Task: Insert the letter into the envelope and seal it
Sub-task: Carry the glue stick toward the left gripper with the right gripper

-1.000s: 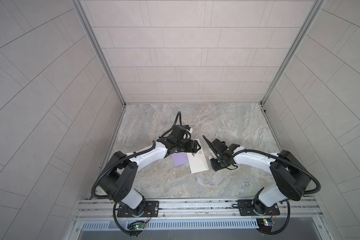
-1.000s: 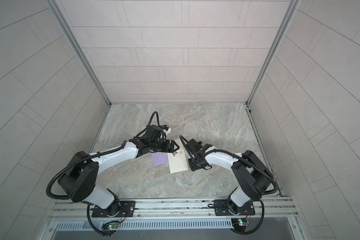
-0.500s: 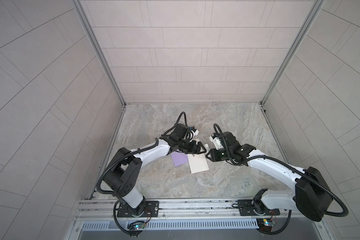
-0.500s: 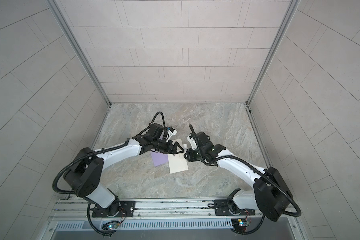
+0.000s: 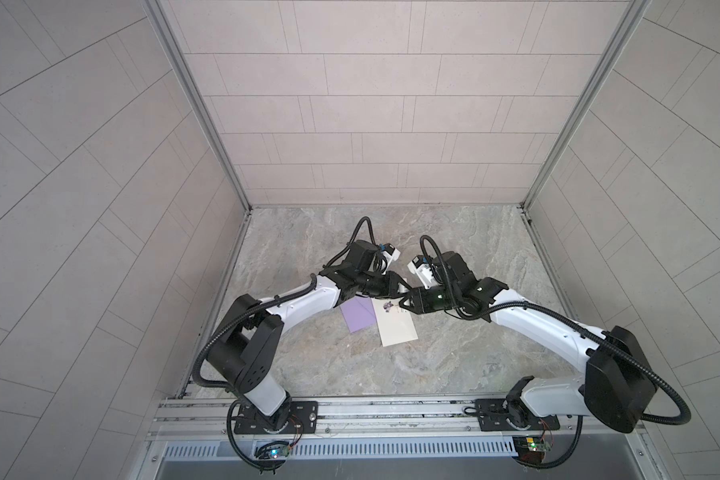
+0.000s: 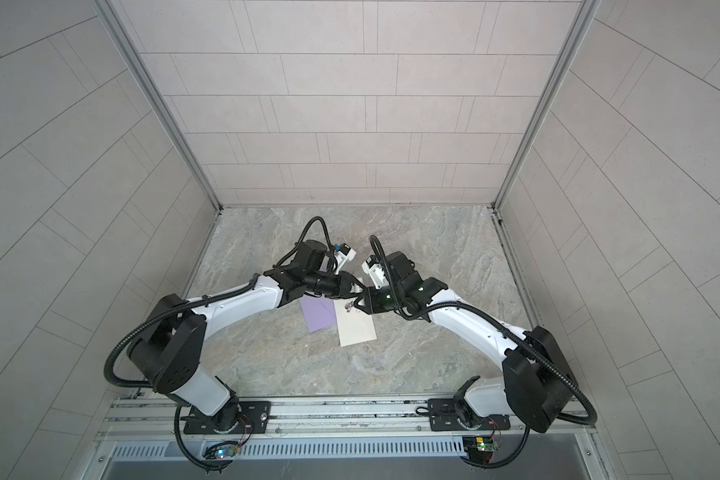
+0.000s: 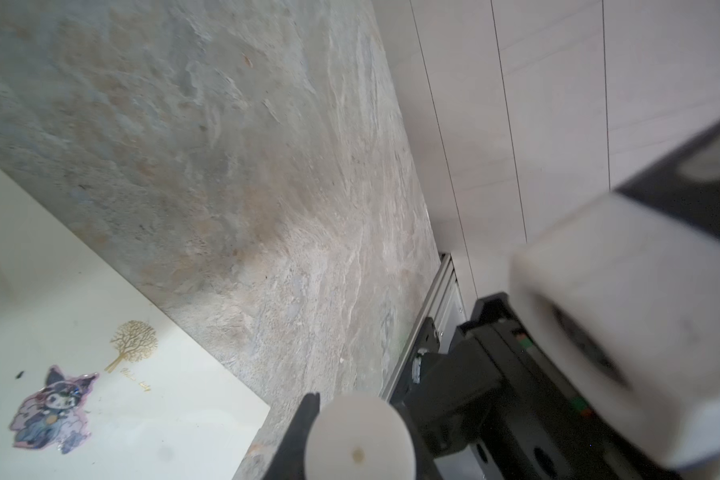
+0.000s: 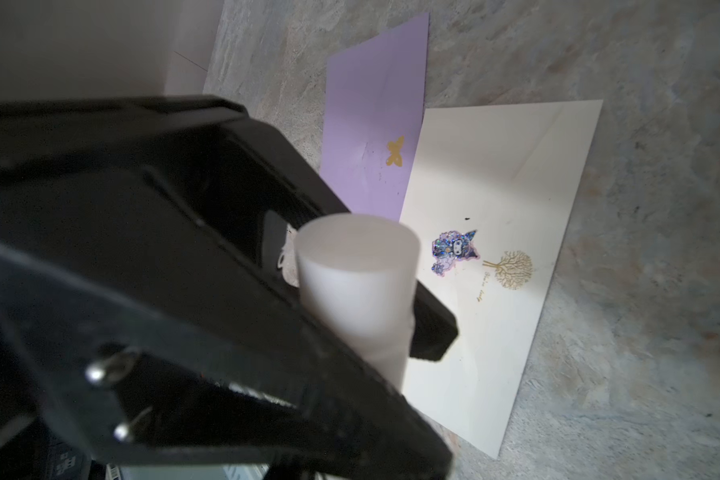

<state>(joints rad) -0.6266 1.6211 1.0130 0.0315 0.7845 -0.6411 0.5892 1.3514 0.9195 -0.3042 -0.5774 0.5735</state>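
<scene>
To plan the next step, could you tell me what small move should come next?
Probably set the white cylinder down: the left gripper is shut on it, while the purple letter lies outside the cream envelope, beside it.

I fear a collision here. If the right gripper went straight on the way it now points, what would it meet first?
Probably the left gripper with its white cylinder: the right gripper aims there. The left gripper stands close; depth is unclear.
</scene>
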